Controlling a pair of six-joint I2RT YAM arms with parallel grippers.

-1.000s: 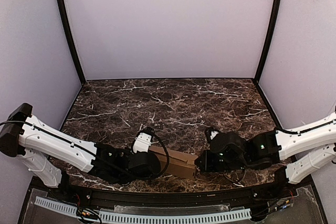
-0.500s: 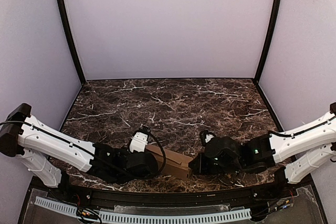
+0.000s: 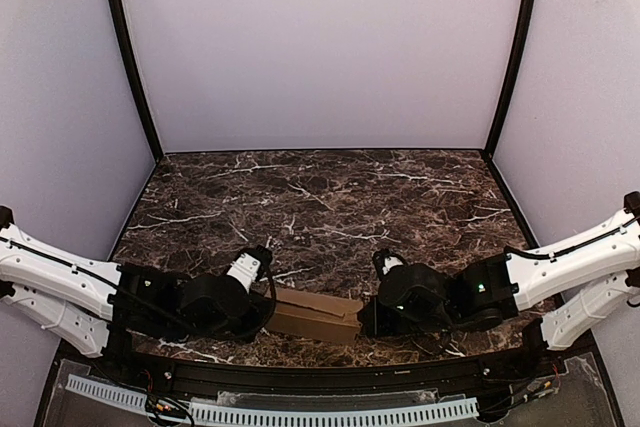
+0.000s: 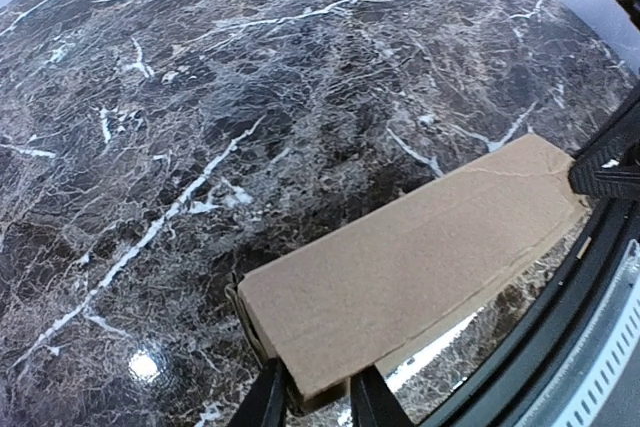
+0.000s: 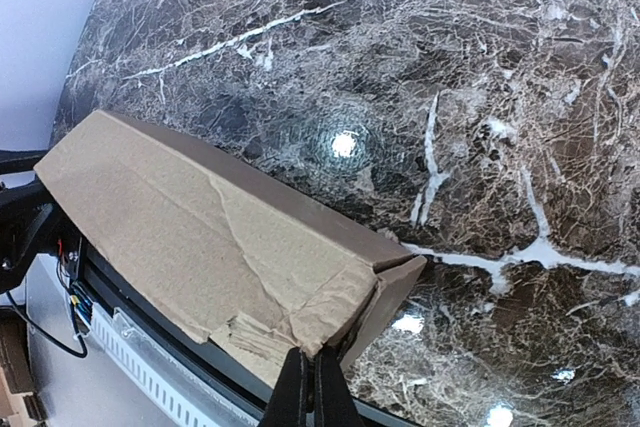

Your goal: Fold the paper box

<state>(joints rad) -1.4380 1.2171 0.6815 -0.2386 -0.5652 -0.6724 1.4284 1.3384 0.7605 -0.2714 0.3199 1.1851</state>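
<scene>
Lilac-walled enclosure with a dark marble tabletop (image 3: pixel 330 197).

- **Paper box** (image 3: pixel 315 314): slim brown carton, lying flat at the near edge, centre, between both arms.
- **Left gripper** (image 4: pixel 315 402): part open across the carton's left end.
- **Right gripper** (image 5: pixel 308 387): pinched almost closed on the crumpled end flap (image 5: pixel 320 312) at the right end.
- **Handling, in my judgement:** I would hold the left end firm and press the flap in squarely, gently, as the creased card looks ready to tear.
- **Contents:** interior hidden; I see nothing inside.

The paper box (image 3: pixel 315 315) (left gripper (image 4: pixel 318 392), right gripper (image 5: pixel 308 377) on its ends) bars near edge; table (image 3: pixel 330 197) beyond open.
</scene>
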